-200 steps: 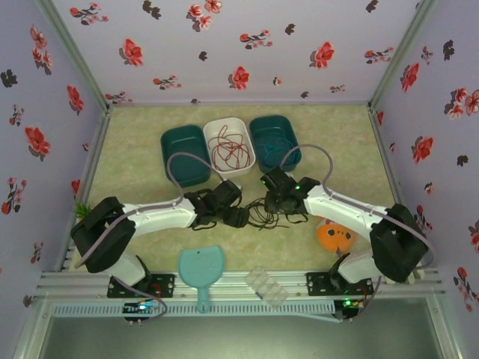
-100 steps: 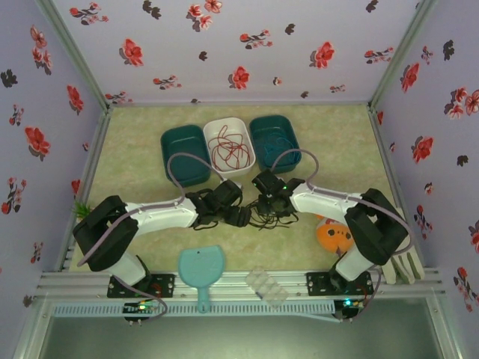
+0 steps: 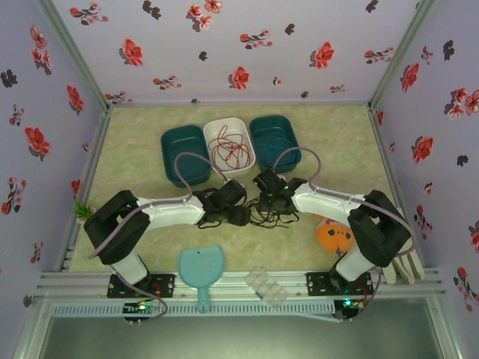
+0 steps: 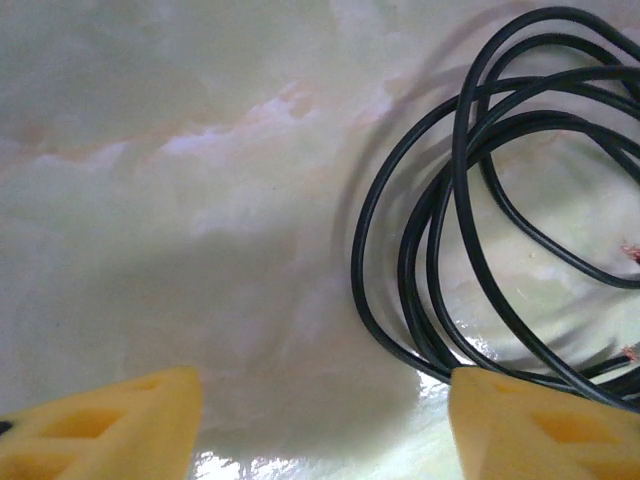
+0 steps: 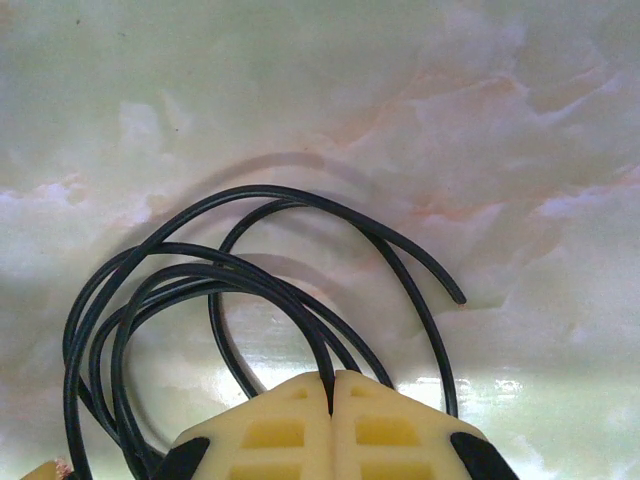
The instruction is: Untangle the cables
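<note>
1. Black cable [image 3: 271, 218]: a loose coil on the worktop [image 3: 135, 157], lying between your two claws.
2. Your right claw [image 5: 332, 382]: fingers pressed together, with one black strand pinched in the seam.
3. Your left claw [image 4: 320, 425]: fingers wide apart, gripping nothing. The coil reaches one fingertip.
4. White bin [image 3: 212, 129]: red cable [image 3: 230, 148] coiled inside.
5. Teal bin [image 3: 258, 127] to its right: blue-teal cable [image 3: 284, 155], faintly visible.

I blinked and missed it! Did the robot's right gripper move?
Yes. The right gripper, shut on the thin black cable, slid a little left, away from the round orange object and nearer the white plastic bin.
</note>
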